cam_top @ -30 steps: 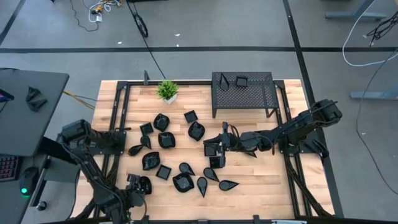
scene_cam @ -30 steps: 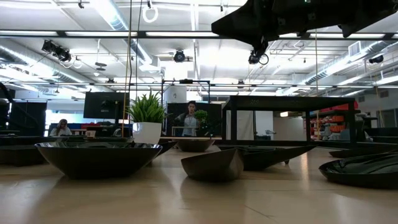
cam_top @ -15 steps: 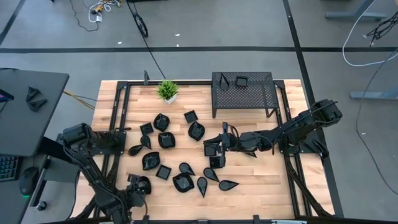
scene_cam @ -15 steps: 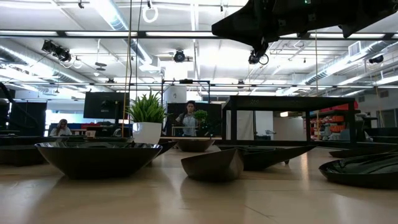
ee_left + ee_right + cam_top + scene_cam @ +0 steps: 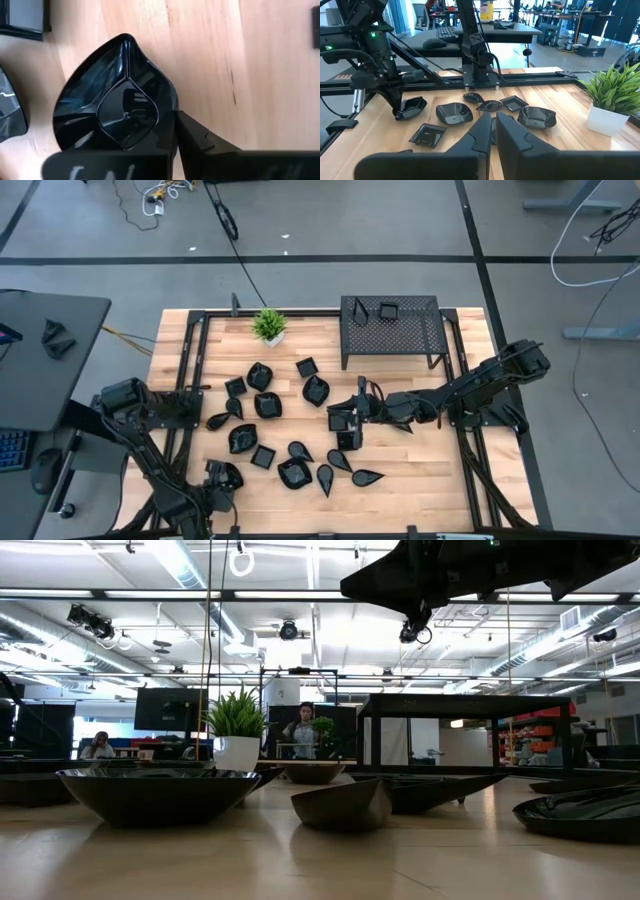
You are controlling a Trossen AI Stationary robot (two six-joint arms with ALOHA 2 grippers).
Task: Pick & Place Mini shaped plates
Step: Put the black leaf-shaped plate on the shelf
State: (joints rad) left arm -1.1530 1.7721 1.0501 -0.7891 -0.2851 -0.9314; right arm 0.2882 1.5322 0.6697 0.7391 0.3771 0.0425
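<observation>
High view: two dark arms work over a wooden table strewn with mini shaped plates, glossy black dishes in square, teardrop and rounded forms, clustered across the middle of the tabletop. The left gripper sits low at the near-left corner of the table, its fingers closed on the rim of a rounded plate. In the left wrist view that rounded plate takes up the left-middle of the frame, lying on the wood with its rim pinched between the dark fingers, and the corner of a square plate shows close by. The right gripper reaches in from the right to the centre of the table, above the plates there; in the right wrist view its fingers stand nearly together with only a thin slit between them and nothing held. That same view looks across several plates toward the left arm, which holds its dish at the table surface. A black perforated rack stands at the far edge of the table with two small plates on top, and a small green potted plant stands to its left. In the low view, dishes sit in a row across the wood, the plant rises behind them, and a person stands in the room beyond.
</observation>
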